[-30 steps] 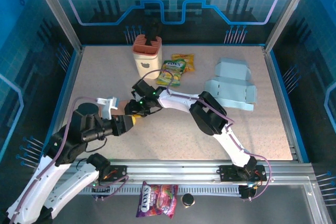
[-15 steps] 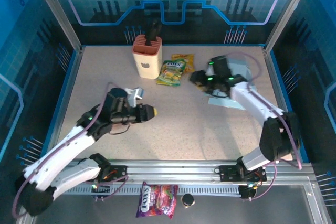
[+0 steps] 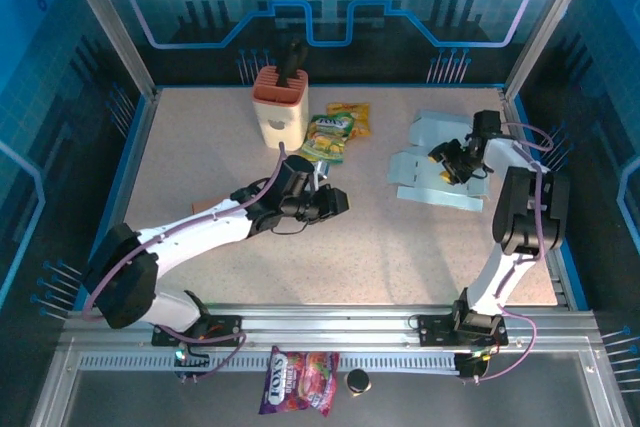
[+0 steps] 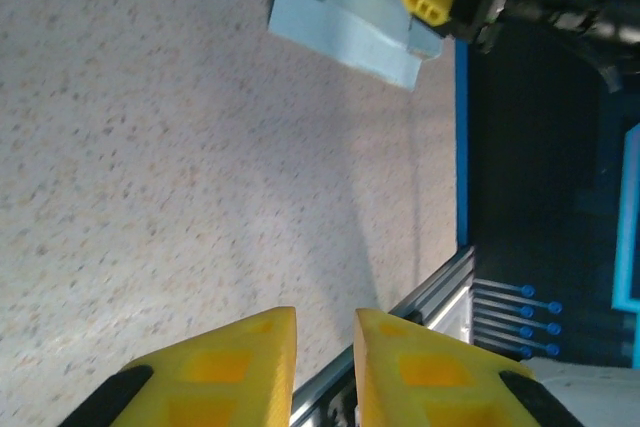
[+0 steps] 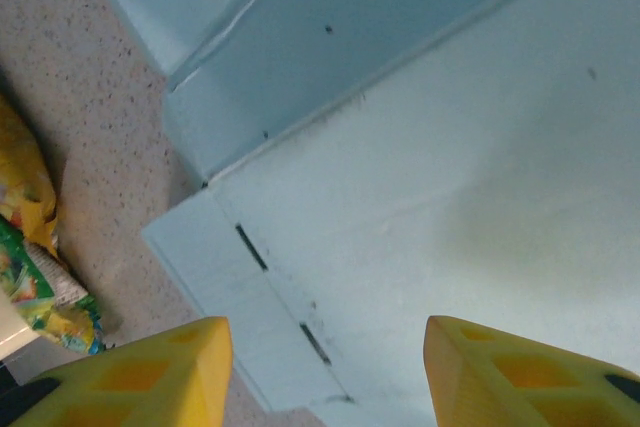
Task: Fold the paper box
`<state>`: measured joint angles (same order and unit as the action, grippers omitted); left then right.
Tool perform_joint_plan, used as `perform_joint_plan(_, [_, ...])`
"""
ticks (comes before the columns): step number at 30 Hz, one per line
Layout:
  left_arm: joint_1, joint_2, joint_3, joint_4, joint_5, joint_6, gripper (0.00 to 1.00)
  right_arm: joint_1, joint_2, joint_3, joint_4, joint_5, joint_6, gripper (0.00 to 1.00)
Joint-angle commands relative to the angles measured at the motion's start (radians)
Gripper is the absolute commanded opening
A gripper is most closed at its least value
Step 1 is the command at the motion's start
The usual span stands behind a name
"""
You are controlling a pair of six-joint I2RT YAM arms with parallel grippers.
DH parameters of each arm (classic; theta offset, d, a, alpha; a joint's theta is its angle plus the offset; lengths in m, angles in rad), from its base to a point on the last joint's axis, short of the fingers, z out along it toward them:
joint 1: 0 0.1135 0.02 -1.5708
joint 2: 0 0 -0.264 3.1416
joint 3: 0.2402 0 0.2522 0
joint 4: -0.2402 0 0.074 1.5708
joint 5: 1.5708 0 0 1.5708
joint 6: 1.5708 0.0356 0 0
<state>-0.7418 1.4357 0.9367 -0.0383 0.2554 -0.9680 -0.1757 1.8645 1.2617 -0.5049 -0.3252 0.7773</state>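
Observation:
The paper box [image 3: 436,190] is a light blue, unfolded sheet with flaps, lying flat at the back right of the table. It fills most of the right wrist view [image 5: 430,147], where two slots show in one panel. My right gripper [image 3: 441,160] hovers over the sheet with its yellow fingers about half open [image 5: 325,347] and nothing between them. My left gripper [image 3: 342,201] is stretched out over bare table in the middle, pointing toward the box. Its fingers [image 4: 325,319] stand a narrow gap apart and hold nothing. The left wrist view shows the box [image 4: 345,17] far ahead.
A peach holder [image 3: 280,107] with a dark tool in it stands at the back centre. Beside it lie candy packets [image 3: 330,137], also in the right wrist view [image 5: 25,247]. Blue rims edge the table [image 3: 459,276]. A Fox's packet [image 3: 298,380] lies beyond the front rail.
The right arm has swung from the table's middle to the paper box at the right. The left arm has reached rightward to the centre. Its fingers have drawn a little closer.

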Motion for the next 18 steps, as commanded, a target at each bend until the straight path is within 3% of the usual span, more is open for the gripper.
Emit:
perform_joint_plan(1, [-0.009,0.019,0.025,0.038,-0.066,-0.083,0.22,0.022,0.056,0.044,-0.089,-0.021,-0.039,0.54])
perform_joint_plan(8, [-0.008,0.037,-0.034,0.098,-0.111,-0.224,0.23,0.139,0.029,-0.083,-0.059,-0.045,0.062,0.55])
perform_joint_plan(18, [-0.008,0.036,-0.156,0.137,-0.178,-0.442,0.31,0.474,-0.179,-0.356,0.160,-0.028,0.501,0.55])
